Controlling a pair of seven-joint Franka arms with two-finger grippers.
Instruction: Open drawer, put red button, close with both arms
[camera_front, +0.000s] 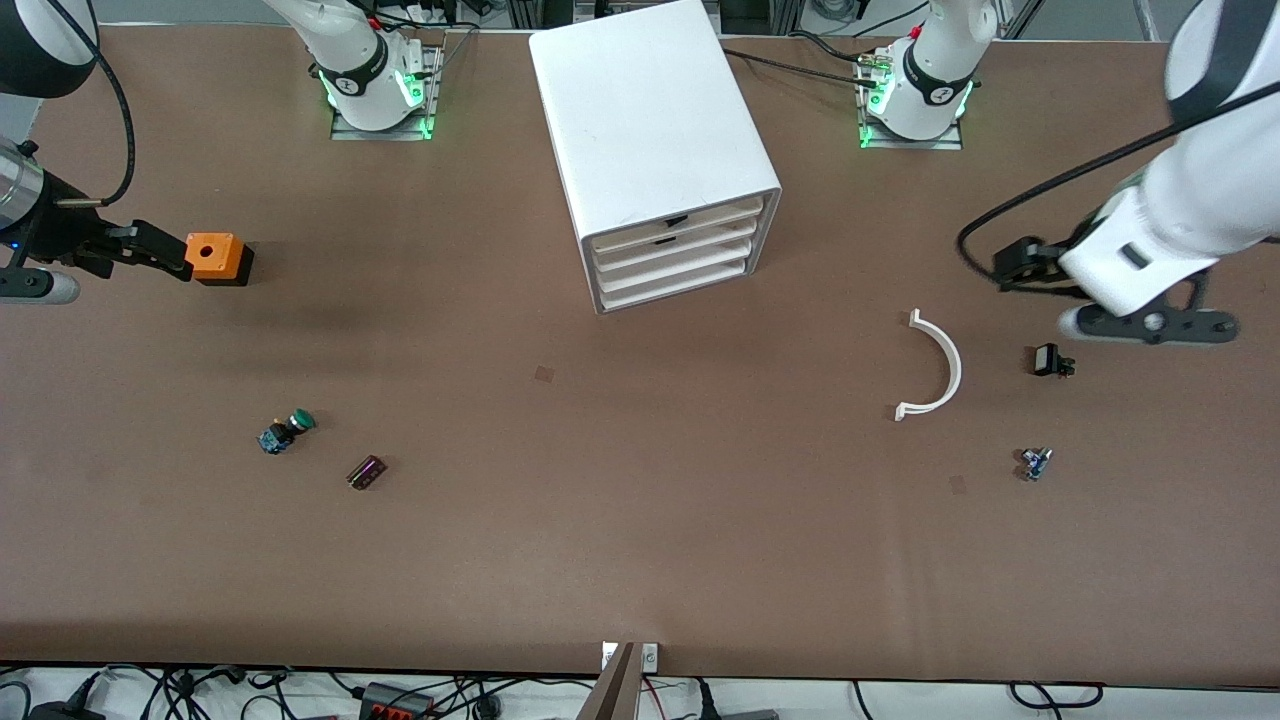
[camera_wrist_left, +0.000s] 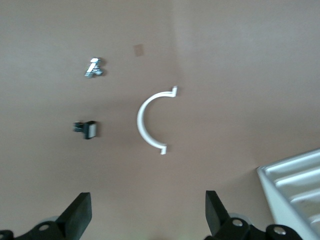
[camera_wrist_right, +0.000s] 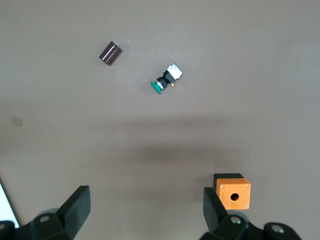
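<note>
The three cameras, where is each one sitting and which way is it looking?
Front view: high across the table, facing both arms' bases; shows the cabinet and both arms.
Left wrist view: on the left arm's wrist, looking down past the open left gripper at the white curved piece.
Right wrist view: on the right wrist, looking down past the open right gripper at the orange box.
Shared: front and left wrist both show the curved piece; front and right wrist, the orange box.
</note>
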